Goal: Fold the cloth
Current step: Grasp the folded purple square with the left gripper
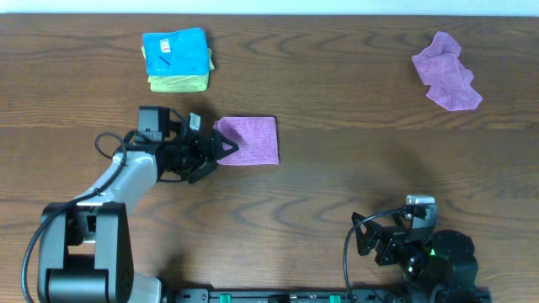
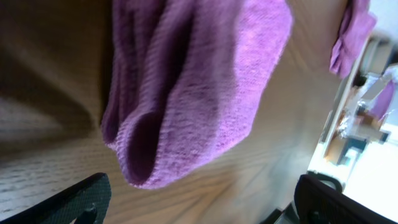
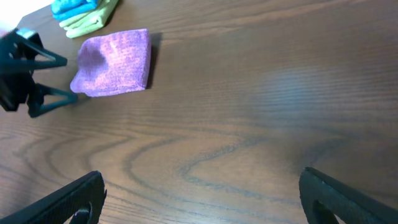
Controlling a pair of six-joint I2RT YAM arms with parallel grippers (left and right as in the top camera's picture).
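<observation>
1. Table (image 1: 337, 168): dark wood-grain top, bearing everything below.

2. Left arm (image 1: 126, 181): grey and black, rising from its base at the near left corner and reaching towards the middle of the table.

3. Right arm (image 1: 438, 252): black, drawn in low over the near right edge, well apart from all the cloths.

4. Cloth (image 1: 248, 140): lilac-purple, lying flat near the table's centre, folded into a compact, nearly square pad. The left wrist view shows its near end as soft rounded folds stacked in layers.

5. Second purple cloth (image 1: 446, 71): crumpled and unfolded, at the far right corner.

6. Blue cloth (image 1: 174, 50): folded, at the far left, sitting on top of item 7.

7. Yellow-green cloth (image 1: 178, 82): folded, its edge showing under the blue one.

8. Left gripper (image 1: 223, 150): low over the table at the left edge of the cloth, fingers spread wide with nothing clamped between them. The tips reach the cloth's edge; whether they touch it I cannot tell.

9. Right gripper (image 1: 364, 236): fingers spread wide, empty, pointing across bare wood.
</observation>
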